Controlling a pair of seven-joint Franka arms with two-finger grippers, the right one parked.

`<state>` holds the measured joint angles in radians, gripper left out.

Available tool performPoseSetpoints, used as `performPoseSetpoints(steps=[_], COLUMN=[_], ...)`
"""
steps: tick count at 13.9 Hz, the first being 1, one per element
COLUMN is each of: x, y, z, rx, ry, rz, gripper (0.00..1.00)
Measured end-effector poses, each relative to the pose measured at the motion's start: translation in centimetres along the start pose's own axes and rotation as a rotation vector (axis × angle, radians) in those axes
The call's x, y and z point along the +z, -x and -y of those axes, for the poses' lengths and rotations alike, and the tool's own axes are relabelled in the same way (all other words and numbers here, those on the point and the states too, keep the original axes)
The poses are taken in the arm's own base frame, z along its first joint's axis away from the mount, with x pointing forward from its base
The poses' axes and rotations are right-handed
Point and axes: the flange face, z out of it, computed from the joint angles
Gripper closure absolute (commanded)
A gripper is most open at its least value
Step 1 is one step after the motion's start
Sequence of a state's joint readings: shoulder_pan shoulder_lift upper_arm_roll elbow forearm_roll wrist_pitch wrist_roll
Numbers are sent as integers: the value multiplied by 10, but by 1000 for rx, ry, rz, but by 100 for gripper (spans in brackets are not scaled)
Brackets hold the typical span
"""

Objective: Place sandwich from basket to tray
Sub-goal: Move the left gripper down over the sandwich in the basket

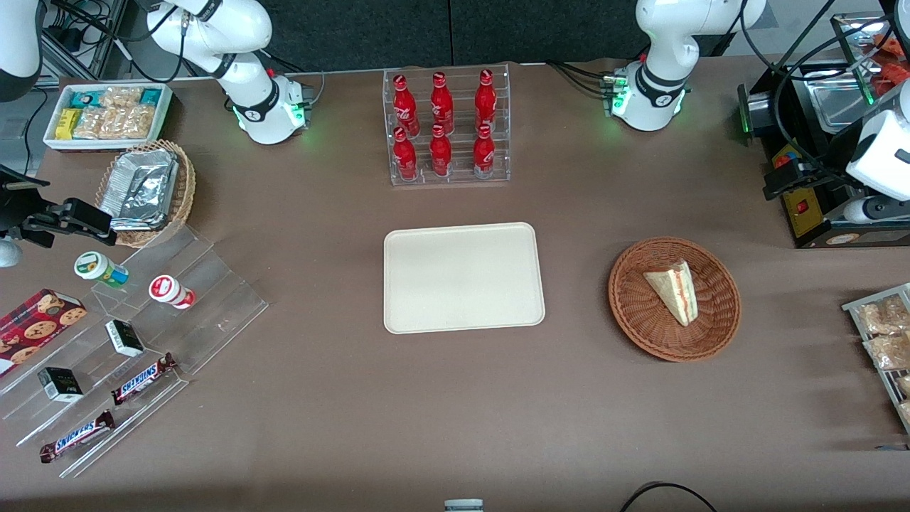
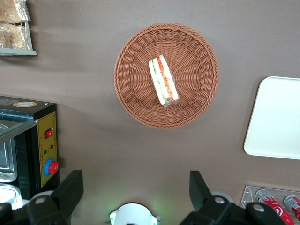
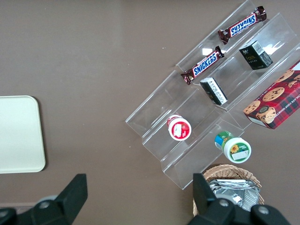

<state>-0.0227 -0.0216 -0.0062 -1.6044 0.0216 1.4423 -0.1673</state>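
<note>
The left arm's gripper [image 2: 133, 194] hangs high above the table with its two dark fingers [image 2: 70, 187] spread wide and nothing between them. In the front view only part of that arm shows, at the working arm's end of the table, above a black machine with a red button [image 1: 803, 206]; the fingers themselves cannot be made out there.

The small triangular wedge of white bread with a red and green filling stripe, the sandwich [image 2: 163, 80], lies flat near the middle of the round reddish-brown woven wicker basket [image 2: 136, 47]. From the gripper it sits ahead and well below, apart from both fingers, roughly in line with the open gap but offset a little toward one finger. Its long axis, along the filling stripe, runs almost straight away from the wrist camera, so it lies about crosswise to the line joining the two fingertips.

My judgement is that this suits a grasp across the narrow width: the move ahead is mainly forward and down, with a slight sideways correction and little twist.

The flat cream-beige rectangular plastic tray [image 2: 281, 117] lies to one side of the basket, apart from it, toward the parked arm's end, with nothing on it. The sandwich has not yet been lifted.
</note>
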Motion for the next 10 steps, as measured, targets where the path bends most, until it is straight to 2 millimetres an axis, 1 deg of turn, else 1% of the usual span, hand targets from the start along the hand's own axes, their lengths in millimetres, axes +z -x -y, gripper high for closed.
performPoseSetpoints(steps=[4,5,6,7,10], x=[2,7,17,34,102], y=[-1,-3,-6,-12,-25], z=[2,1,1,-1,-6], rx=[-3,-3,-3,-2,-67], ry=[0,-1,-3,-3,-3], rz=[4,11,18,19,19], gripper=[0,0,0,0,0])
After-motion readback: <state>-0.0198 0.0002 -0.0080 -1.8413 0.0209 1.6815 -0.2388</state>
